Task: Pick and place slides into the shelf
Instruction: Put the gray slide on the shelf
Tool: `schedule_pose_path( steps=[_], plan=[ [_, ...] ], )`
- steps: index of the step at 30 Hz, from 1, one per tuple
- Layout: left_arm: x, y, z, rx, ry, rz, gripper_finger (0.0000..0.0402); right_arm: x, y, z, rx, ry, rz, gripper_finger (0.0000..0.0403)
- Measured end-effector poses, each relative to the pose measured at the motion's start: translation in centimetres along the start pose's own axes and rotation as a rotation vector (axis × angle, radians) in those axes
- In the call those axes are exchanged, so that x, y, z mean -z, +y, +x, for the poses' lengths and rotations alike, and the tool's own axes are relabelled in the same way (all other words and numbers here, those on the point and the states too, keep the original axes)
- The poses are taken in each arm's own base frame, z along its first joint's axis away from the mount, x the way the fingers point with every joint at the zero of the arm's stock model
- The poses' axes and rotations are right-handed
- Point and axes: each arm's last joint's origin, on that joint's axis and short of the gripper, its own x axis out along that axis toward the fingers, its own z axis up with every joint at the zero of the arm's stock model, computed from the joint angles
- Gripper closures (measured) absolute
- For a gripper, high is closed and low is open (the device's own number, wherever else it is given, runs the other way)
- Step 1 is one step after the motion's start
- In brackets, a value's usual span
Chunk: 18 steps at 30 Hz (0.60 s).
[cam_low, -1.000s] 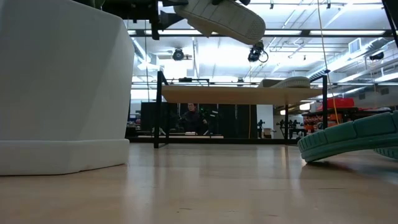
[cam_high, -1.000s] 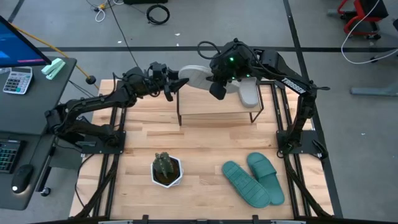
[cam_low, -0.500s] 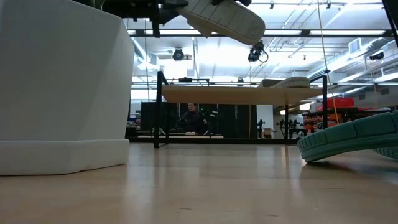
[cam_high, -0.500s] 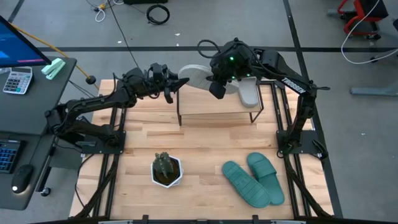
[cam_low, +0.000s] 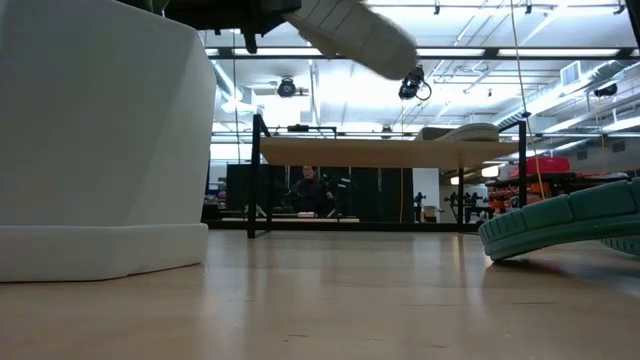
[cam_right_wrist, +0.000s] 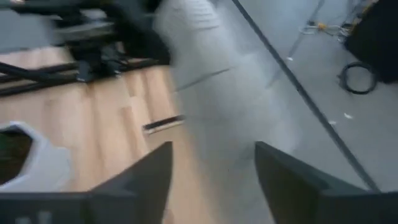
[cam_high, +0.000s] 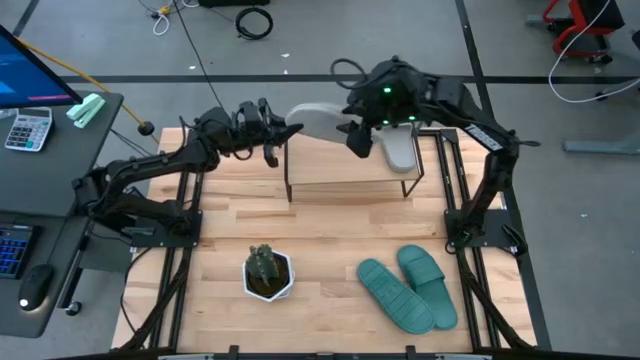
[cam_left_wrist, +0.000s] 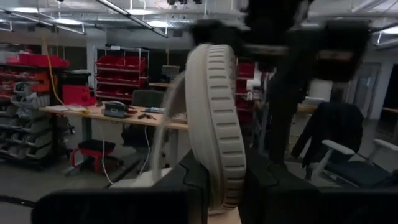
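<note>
A light grey-white slide (cam_high: 315,120) hangs in the air above the left end of the shelf (cam_high: 345,168). My left gripper (cam_high: 277,137) is shut on its left end. In the low view this slide (cam_low: 352,30) slants above the shelf's plank (cam_low: 390,152). My right gripper (cam_high: 358,138) stands open just right of it, touching nothing. The second grey-white slide (cam_high: 400,150) lies by its sole on the shelf's right end. The teal pair (cam_high: 410,285) lies on the table near the front right. My left gripper pinches the slide's left end (cam_left_wrist: 214,177) between its two fingers (cam_left_wrist: 186,186), one on each flat face. The ribbed rim (cam_left_wrist: 219,112) runs away from the fingers. They come level from the table's left, along the slide. It is lifted clear, reaching out toward the right.
A small plant in a white pot (cam_high: 268,272) stands near the table's front middle and fills the low view's left side (cam_low: 100,140). The shelf's thin black legs (cam_low: 255,175) stand at the table's far middle. Bare wood lies between shelf and pot.
My right gripper has let go of the hanging grey-white slide and drawn back a little toward the table's right and far edge. The slide stays in the air on my left gripper alone, with its free end dipped slightly.
</note>
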Motion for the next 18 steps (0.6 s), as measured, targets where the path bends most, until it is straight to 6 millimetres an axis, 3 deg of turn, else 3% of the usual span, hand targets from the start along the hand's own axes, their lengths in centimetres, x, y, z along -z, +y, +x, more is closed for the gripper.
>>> schedule_pose_path(
  steps=[3, 6, 13, 18],
  plan=[
    [-0.9, 1.0, -0.4, 0.033, -0.064, -0.016, 0.0352, 0.1, -0.1, -2.0, -0.003, -0.029, 0.025, 0.0118],
    [-2.0, 2.1, -1.1, 0.126, -0.122, -0.051, 0.0352, 0.2, -0.4, -4.3, 0.027, -0.076, 0.048, 0.0099],
    [-2.3, 4.4, -1.8, 0.354, -0.172, -0.15, 0.0353, 0.9, -0.9, -9.6, 0.149, -0.19, 0.066, 0.0111],
    [-1.6, 5.5, -1.7, 0.436, -0.289, -0.184, 0.0354, 1.4, -0.9, -12.5, 0.09, -0.264, 0.128, 0.0127]
  ],
)
